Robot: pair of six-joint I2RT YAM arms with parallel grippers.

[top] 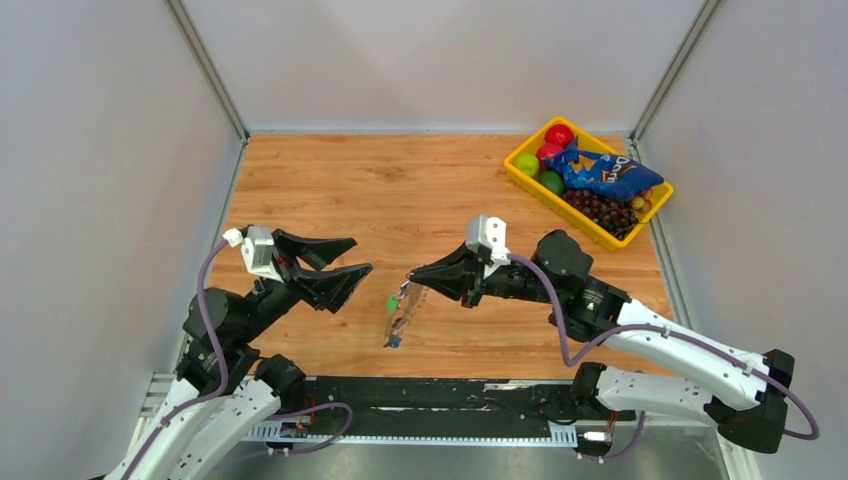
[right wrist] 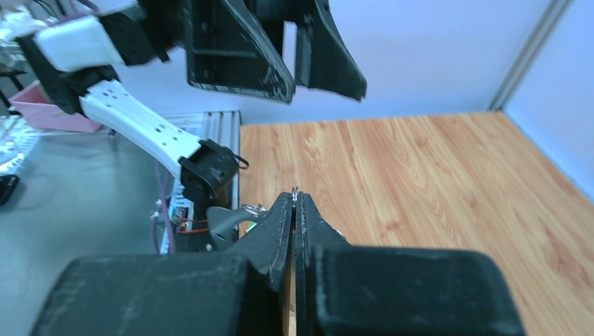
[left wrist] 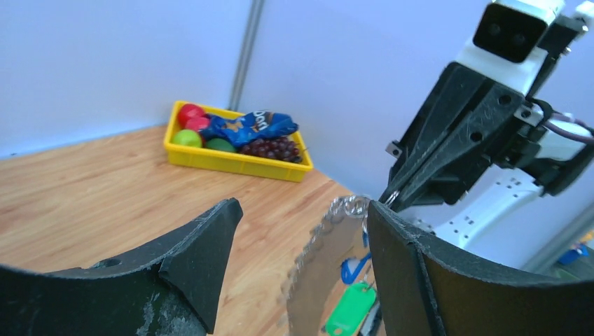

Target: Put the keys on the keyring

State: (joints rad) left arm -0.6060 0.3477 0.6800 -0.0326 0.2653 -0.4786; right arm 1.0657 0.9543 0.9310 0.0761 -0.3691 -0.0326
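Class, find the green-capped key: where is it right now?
In the top view, the green-capped key dangles near the table's front centre, just below the right claw's shut tips, with the open left claw to its left.

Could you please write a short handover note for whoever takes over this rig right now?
Left gripper: jaws open, empty, just left of the hanging bundle.
Right gripper: jaws shut on the keyring, holding it up in the air.
Things: the chain, a green key and a blue key hang below the right gripper.
Done: those two keys seem to hang from the ring, though the joint is too small to confirm.
Left: check that each key is truly threaded. I cannot tell whether more keys remain.
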